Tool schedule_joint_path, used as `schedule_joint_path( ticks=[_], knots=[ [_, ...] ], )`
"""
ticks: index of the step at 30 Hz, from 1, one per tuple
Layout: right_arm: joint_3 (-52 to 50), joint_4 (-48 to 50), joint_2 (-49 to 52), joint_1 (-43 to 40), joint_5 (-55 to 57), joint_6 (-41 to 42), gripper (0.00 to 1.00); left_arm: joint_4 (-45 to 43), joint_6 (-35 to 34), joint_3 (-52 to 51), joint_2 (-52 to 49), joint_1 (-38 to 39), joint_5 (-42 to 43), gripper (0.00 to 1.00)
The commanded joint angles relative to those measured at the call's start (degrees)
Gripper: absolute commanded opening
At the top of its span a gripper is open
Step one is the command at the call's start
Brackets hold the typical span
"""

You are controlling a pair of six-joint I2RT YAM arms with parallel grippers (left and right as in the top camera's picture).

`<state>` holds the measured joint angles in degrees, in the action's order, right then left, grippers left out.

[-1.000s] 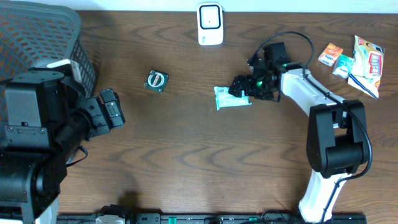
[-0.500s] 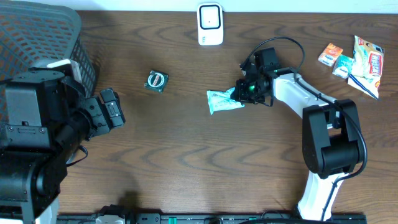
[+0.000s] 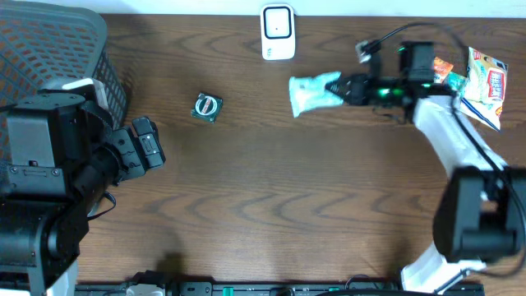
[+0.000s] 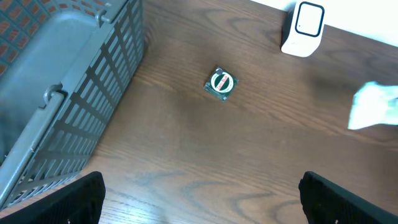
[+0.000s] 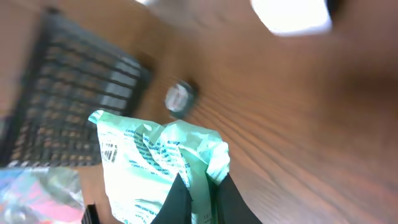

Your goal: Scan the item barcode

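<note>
Pickup done, scan pending: the right end effector (image 3: 343, 89) pinches the green-white packet (image 3: 312, 92), apparently held clear of the tabletop (image 3: 246, 205), at 4 o'clock of the white scanner (image 3: 278, 33), barcode not yet presented.

A grey plastic mesh basket (image 3: 49, 49) fills the far left corner of the dark wooden tabletop (image 3: 263, 214). The left end effector (image 3: 152, 148) sits just off the basket's near right side, jaws spread. A white boxy scanner (image 3: 278, 33) stands at the middle of the far edge. A small dark square box with a round white-ringed top (image 3: 206, 107) lies between basket and scanner, nearer the front than the scanner. Right of the scanner and slightly nearer, a pale green crinkled plastic packet (image 3: 312, 92) sticks out leftward from the clamped right end effector (image 3: 339, 86). In the far right corner lie a small orange carton (image 3: 442, 68), a small teal carton (image 3: 454, 85) just beside it, and, rightmost, a white printed foil snack bag (image 3: 485, 78).
</note>
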<state>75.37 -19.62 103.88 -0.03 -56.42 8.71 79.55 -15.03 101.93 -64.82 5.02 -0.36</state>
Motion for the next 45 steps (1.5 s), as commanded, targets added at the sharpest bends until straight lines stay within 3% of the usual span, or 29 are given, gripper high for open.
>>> schedule_joint_path(
  ticks=[1,8,20,24,27,31,38,40,45],
  knots=[
    [0.59,1.25,-4.70,-0.81,-7.15,-4.87,0.01,0.15,0.11,0.42,0.09,-0.13,-0.31,0.98],
    [0.59,2.97,-8.52,0.15,1.01,-5.18,0.01,0.15,0.11,0.42,0.09,-0.13,-0.33,0.98],
    [0.59,1.57,-8.50,2.21,2.60,-6.56,0.01,0.15,0.11,0.42,0.09,-0.13,-0.33,0.98],
    [0.59,-1.68,-8.50,3.96,9.79,-6.67,0.01,0.15,0.11,0.42,0.09,-0.13,-0.31,0.98],
    [0.59,-5.07,-8.37,5.99,20.72,-6.69,0.01,0.15,0.11,0.42,0.09,-0.13,-0.33,0.98],
    [0.59,-11.15,-7.50,11.26,50.27,-6.64,0.01,0.15,0.11,0.42,0.09,-0.13,-0.31,0.98],
    [0.59,-14.01,-4.48,19.87,91.62,-6.64,0.01,0.15,0.11,0.42,0.09,-0.13,-0.33,0.98],
    [0.59,-14.12,-2.93,22.47,99.41,-6.67,0.01,0.15,0.11,0.39,0.09,-0.13,-0.31,0.98],
    [0.59,-16.02,1.42,27.19,100.45,-6.67,0.01,0.15,0.11,0.39,0.09,-0.13,-0.31,0.98]
  ],
)
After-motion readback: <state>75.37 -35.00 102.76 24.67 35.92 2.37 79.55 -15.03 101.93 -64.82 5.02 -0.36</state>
